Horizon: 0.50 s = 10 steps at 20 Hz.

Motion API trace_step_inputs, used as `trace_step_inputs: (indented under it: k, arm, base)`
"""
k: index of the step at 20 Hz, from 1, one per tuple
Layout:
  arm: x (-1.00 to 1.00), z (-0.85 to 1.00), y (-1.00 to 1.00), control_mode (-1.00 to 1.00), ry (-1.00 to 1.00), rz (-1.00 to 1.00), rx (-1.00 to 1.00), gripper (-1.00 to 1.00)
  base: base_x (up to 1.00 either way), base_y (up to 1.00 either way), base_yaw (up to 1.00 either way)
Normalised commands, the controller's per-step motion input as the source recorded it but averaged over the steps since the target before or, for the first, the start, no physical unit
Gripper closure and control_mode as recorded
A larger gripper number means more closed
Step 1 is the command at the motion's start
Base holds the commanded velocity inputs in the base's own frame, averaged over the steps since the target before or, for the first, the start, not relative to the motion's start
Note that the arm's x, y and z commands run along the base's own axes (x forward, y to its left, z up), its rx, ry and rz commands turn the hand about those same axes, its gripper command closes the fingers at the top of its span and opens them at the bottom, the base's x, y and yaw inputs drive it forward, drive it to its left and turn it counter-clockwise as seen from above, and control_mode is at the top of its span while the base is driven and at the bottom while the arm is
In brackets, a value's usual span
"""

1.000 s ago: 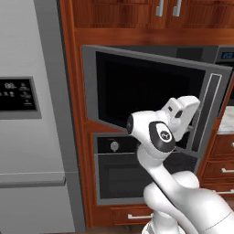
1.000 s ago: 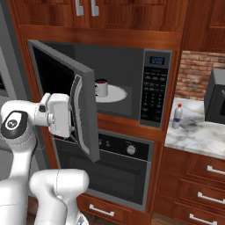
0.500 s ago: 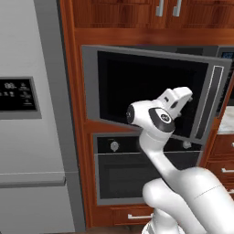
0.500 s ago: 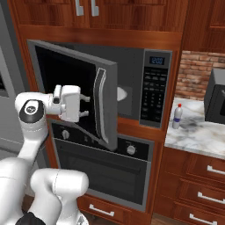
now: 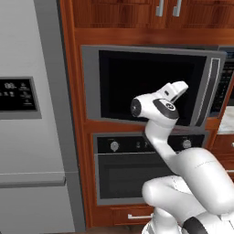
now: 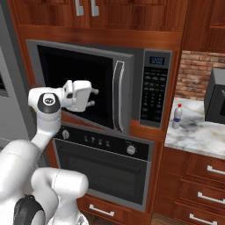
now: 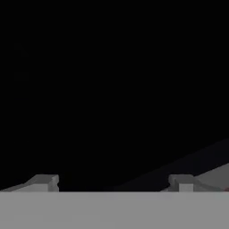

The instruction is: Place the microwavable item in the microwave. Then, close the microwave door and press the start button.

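The microwave (image 6: 154, 94) is built into the wooden wall, with its black keypad and blue clock at the right. The microwave door (image 6: 79, 83) is swung almost shut, and its handle edge (image 6: 117, 94) still stands a little off the front. My gripper (image 6: 93, 97) is open and empty, its fingertips against the door's dark window (image 5: 137, 87). From the left base view my gripper (image 5: 182, 87) sits at the right part of the window. The hand view has my gripper (image 7: 112, 182) with its tips wide apart before black glass. The microwavable item is hidden behind the door.
An oven with knobs (image 6: 105, 162) sits directly under the microwave. A grey fridge (image 5: 27, 114) stands to the left. On the marble counter (image 6: 197, 136) to the right stand a slim red-capped bottle (image 6: 176, 116) and a dark toaster-oven box (image 6: 217, 96). Drawers lie below the counter.
The door has swung from wide open to almost shut, with my hand following against its window. The cup and turntable inside have passed out of sight behind it.
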Motion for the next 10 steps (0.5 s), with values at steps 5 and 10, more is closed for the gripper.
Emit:
trace_step_inputs:
  k: [5,10]
  arm:
    - [0.53,0.00,-0.28,-1.00,-0.02,0.23,0.10,-1.00]
    - [0.57,0.00,-0.26,-1.00,0.00,0.23,0.12,-1.00]
  base:
    - [0.00,0.00,0.00]
    - [0.00,0.00,0.00]
